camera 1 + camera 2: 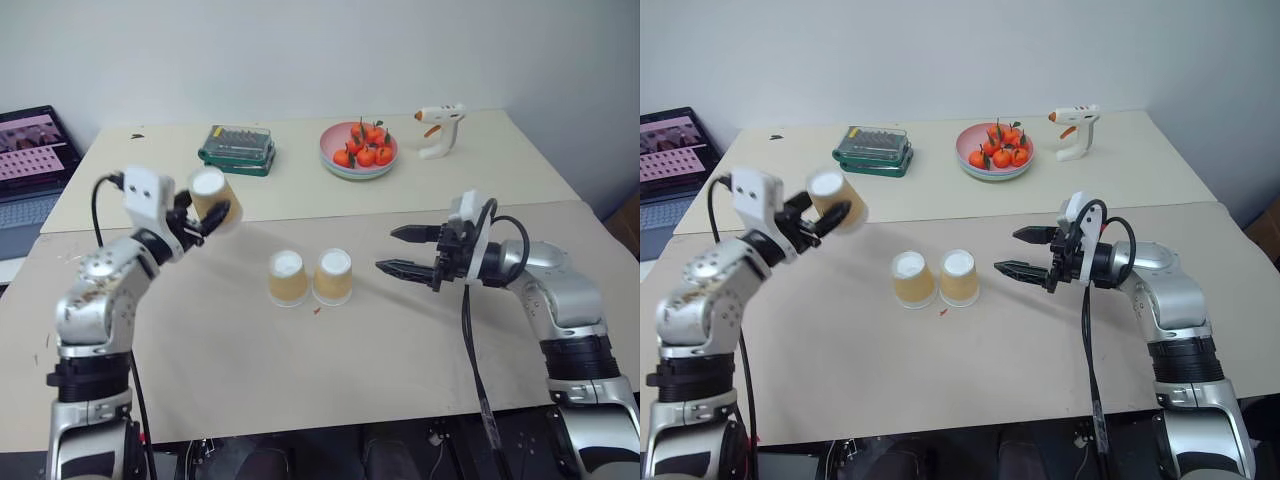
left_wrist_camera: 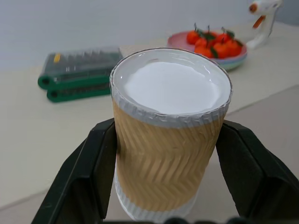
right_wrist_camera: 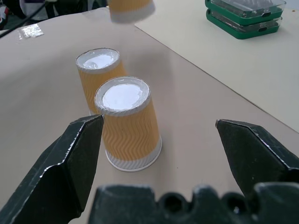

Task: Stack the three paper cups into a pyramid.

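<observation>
The left gripper (image 1: pixel 196 222) clamps a tan ribbed paper cup (image 1: pixel 214 197) at left of frame; the right gripper (image 1: pixel 408 250) gapes empty. Centre, two matching upturned cups (image 1: pixel 310 277) touch; an off-centre landing could topple them

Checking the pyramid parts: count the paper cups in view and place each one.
3. Two paper cups stand upside down side by side on the table, the left one and the right one. The third cup is held in the left end effector, raised above the table.
</observation>
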`<state>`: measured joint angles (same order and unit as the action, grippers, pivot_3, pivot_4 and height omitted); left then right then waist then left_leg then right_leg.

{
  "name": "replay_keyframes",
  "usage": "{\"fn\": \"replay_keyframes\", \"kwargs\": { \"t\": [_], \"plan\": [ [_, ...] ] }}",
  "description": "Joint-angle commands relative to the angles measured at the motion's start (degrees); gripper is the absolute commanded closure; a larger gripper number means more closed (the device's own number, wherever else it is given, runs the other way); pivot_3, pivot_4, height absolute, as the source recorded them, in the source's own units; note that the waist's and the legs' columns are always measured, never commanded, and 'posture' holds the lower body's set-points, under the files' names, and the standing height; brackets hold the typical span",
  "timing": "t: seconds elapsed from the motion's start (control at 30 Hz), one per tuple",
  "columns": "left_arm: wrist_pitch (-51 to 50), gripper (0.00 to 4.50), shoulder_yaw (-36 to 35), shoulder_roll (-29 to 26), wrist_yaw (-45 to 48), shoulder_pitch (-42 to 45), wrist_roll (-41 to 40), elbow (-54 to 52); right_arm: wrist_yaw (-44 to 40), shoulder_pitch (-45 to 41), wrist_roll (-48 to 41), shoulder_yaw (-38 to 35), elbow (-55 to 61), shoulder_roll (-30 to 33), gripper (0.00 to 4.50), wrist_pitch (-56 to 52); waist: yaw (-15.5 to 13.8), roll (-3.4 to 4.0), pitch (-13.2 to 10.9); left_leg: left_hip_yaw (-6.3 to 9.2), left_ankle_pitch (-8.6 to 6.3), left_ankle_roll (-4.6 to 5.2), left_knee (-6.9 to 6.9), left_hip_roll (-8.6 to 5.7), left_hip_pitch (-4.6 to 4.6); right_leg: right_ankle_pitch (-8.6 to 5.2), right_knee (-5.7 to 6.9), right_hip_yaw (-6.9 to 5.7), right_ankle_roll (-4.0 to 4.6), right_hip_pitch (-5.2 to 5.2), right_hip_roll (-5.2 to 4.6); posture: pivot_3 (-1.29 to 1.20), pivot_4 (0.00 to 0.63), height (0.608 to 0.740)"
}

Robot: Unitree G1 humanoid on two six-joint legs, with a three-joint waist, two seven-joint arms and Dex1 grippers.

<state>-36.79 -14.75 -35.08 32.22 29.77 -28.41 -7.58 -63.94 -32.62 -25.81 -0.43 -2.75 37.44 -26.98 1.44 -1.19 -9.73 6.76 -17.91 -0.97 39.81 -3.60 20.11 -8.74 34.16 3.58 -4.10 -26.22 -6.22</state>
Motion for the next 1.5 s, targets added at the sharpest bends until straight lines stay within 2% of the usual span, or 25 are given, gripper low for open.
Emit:
{"fn": "replay_keyframes", "kwargs": {
  "t": [0.03, 0.17, 0.33, 0.67, 1.23, 1.27, 1.3, 1.33, 1.5],
  "plan": [
    [-6.3, 1.24, 0.0, -4.5, 8.8, 2.3, -8.7, -6.3, -2.4, 1.6, 0.3, -1.7, 2.3, 4.0, 0.00, 1.5, 0.3, 0.00, 0.0, 0.00, -0.01, 0.02, 0.00, -0.01, 0.05, 0.01, 0.06, 0.00, -0.01, -0.03, 0.00, 0.00, 0.150, 0.725],
    [-9.5, 1.24, 1.7, -6.3, 13.2, 4.0, -12.6, -7.1, -4.6, 4.0, -0.2, -2.1, 5.4, 8.0, 0.00, 1.2, 0.4, 0.00, 0.0, -0.01, -0.02, 0.04, 0.03, -0.04, 0.09, 0.02, 0.00, 0.00, -0.05, -0.03, -0.02, 0.00, 0.150, 0.725],
    [-9.3, 1.24, 7.4, -4.6, 16.1, 9.6, -11.8, -3.6, -9.0, 8.6, -4.1, -2.5, 15.2, 12.9, 0.00, -1.7, 0.5, -0.01, 0.0, -0.01, -0.02, 0.03, 0.10, -0.04, 0.06, 0.03, -0.08, -0.01, -0.05, 0.00, -0.01, 0.00, 0.150, 0.725],
    [-6.5, 1.24, 14.9, -2.5, 21.1, 13.1, -7.9, 0.3, -4.6, 9.8, -3.4, -2.6, 15.8, 11.4, 0.00, -2.2, 1.0, -0.02, 0.0, -0.14, -0.02, 0.04, 0.12, -0.02, -0.06, 0.04, -0.06, 0.06, -0.06, 0.07, -0.01, 0.00, 0.150, 0.725],
    [-4.9, 1.24, 15.9, -3.5, 22.2, 9.8, -2.4, 0.2, -3.2, 8.6, -3.2, -1.8, 13.7, 9.7, 0.00, -1.4, 0.9, -0.02, 0.0, -0.15, -0.04, 0.07, 0.15, -0.03, -0.01, 0.05, -0.06, 0.07, -0.08, 0.04, -0.01, 0.00, 0.150, 0.725],
    [-5.3, 0.71, 15.6, -3.2, 22.4, 9.8, -2.9, 0.2, -3.1, 8.5, -3.1, -1.7, 13.6, 9.6, 0.00, -1.4, 0.9, -0.02, 0.0, -0.15, -0.04, 0.07, 0.15, -0.03, 0.00, 0.05, -0.06, 0.07, -0.08, 0.04, -0.02, 0.00, 0.150, 0.725],
    [-5.8, 0.51, 15.4, -3.0, 22.6, 9.7, -3.4, 0.0, -3.1, 8.3, -3.0, -1.6, 13.4, 9.4, 0.00, -1.4, 0.8, -0.02, 0.0, -0.15, -0.04, 0.07, 0.16, -0.03, 0.00, 0.05, -0.06, 0.07, -0.08, 0.04, -0.02, 0.00, 0.150, 0.725],
    [-5.4, 0.06, 15.5, -2.8, 22.2, 9.7, -3.0, -0.1, -3.2, 8.0, -2.9, -1.5, 13.2, 9.3, 0.00, -1.3, 0.8, -0.02, 0.0, -0.15, -0.04, 0.08, 0.16, -0.03, 0.00, 0.05, -0.07, 0.07, -0.08, 0.04, -0.02, 0.00, 0.150, 0.725],
    [-5.4, 0.06, 14.6, -1.5, 21.6, 9.9, -3.7, -0.5, -3.3, 7.6, -2.7, -1.5, 12.6, 9.1, 0.00, -1.0, 0.8, -0.02, 0.0, -0.15, -0.04, 0.08, 0.16, -0.03, 0.00, 0.06, -0.06, 0.07, -0.08, 0.04, -0.02, 0.00, 0.150, 0.725]
  ]
}}
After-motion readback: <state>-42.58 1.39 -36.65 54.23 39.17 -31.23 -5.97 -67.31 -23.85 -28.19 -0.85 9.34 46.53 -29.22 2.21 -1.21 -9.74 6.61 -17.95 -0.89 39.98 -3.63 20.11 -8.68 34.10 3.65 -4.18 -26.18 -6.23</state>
